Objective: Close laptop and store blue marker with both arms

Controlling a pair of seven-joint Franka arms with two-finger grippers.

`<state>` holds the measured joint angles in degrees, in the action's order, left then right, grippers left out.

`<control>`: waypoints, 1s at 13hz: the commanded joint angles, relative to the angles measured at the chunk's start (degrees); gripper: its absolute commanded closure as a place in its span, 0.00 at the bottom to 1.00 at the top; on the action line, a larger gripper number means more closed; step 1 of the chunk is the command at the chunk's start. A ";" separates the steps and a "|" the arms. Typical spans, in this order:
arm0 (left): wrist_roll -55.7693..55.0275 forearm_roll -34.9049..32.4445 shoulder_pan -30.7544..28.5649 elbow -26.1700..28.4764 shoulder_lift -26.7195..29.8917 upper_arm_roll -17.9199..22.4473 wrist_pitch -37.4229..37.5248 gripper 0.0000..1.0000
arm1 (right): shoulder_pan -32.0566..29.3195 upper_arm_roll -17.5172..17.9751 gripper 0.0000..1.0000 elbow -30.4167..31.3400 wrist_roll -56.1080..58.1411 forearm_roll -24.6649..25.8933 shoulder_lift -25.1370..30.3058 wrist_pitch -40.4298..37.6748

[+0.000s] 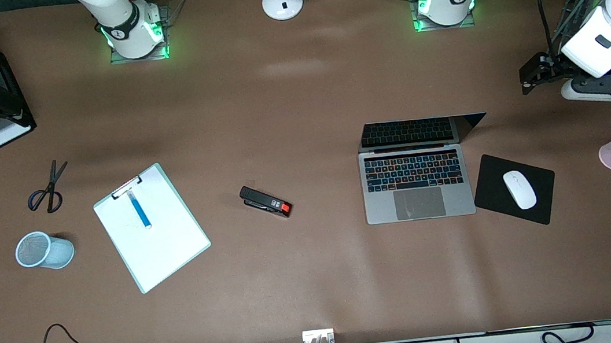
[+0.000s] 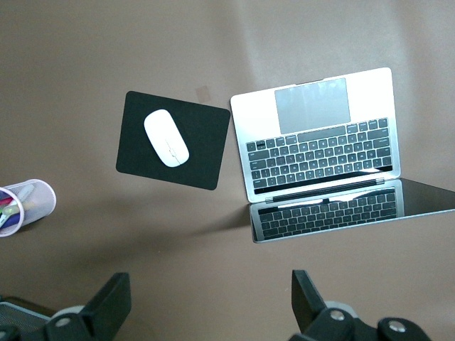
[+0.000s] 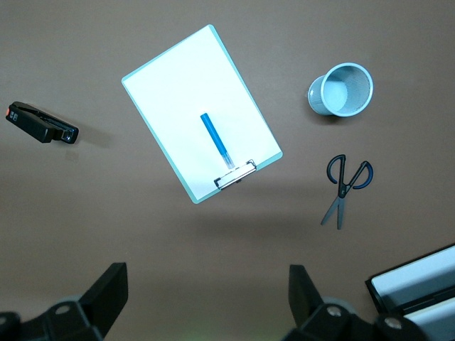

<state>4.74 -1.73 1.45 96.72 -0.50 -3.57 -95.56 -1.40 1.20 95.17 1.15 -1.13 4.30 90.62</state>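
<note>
My laptop (image 1: 417, 187) looks like matt silver metal, its screen (image 2: 355, 213) glossy and mirroring the keys. The mat (image 1: 514, 188) is matt black, the mouse (image 1: 519, 189) smooth white plastic. The clipboard (image 1: 152, 226) carries plain white paper; the table (image 1: 296, 97) is dull brown.

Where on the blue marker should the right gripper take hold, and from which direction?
Best judged: grip the blue marker mid-barrel, coming straight down from above. It lies flat on the clipboard, one end close to the metal clip, so its middle is the freest part. The fingers should close across the thin barrel. The right gripper is open, up over bare table beside the clipboard.
</note>
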 commanded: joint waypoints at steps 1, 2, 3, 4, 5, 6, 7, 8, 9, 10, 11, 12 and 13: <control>0.10 -1.00 0.05 -0.92 0.14 -0.03 1.16 0.00 | -0.53 0.21 0.00 -0.51 0.96 -0.98 0.53 -1.84; 0.10 -1.00 0.05 -0.83 0.14 -0.03 1.16 0.00 | -0.53 0.21 0.00 -0.60 0.96 -0.89 0.36 -1.77; 0.10 -1.00 -0.04 -0.83 0.14 -0.03 1.16 0.00 | -0.53 0.21 0.00 -0.78 0.96 -0.98 0.18 -1.77; 0.10 -1.00 0.04 -0.92 0.14 -0.03 1.16 0.00 | -0.53 0.29 0.00 -0.78 0.96 -1.07 -0.34 -1.51; 0.10 -1.00 0.05 -0.83 0.23 -0.03 1.16 0.00 | -0.53 0.21 0.00 -0.69 0.96 -1.07 -1.13 -1.16; 0.01 -1.00 0.05 -0.92 0.15 -0.21 1.16 0.00 | -0.44 0.29 0.00 -0.43 1.05 -1.07 -2.10 -0.89; -0.16 -1.00 0.05 -0.92 0.14 -0.21 1.16 0.00 | -0.36 0.29 0.00 -0.08 1.05 -0.98 -3.41 0.24; -0.34 -0.91 0.05 -0.92 0.14 -0.12 1.16 0.00 | -0.35 0.29 0.00 0.53 1.14 -0.81 -5.34 1.65; -0.43 -0.91 -0.04 -1.01 0.06 -0.04 1.16 0.00 | -0.27 0.29 0.00 1.50 2.10 -0.72 -6.84 3.49; -0.52 -0.39 -0.04 -1.44 -0.03 -0.03 1.25 0.00 | -0.27 0.29 0.00 3.07 3.76 -0.72 -8.16 6.20; -0.52 -0.38 0.04 -1.45 -0.38 -0.03 1.86 0.00 | -0.35 0.29 0.00 4.66 6.04 -0.80 -9.56 9.36; -0.43 -0.21 0.05 -1.62 -1.77 -0.03 2.56 0.00 | -0.35 0.29 0.00 6.15 7.97 -0.80 -10.88 12.27; -0.52 -0.12 0.13 -2.49 -2.92 -0.21 3.70 0.00 | -0.35 0.29 0.00 7.21 10.43 -0.46 -12.81 15.78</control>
<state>4.73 -1.72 1.45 96.64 -0.90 -3.60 -94.20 -1.38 1.28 100.19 7.36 -1.14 -6.55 101.82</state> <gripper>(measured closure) 0.000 0.000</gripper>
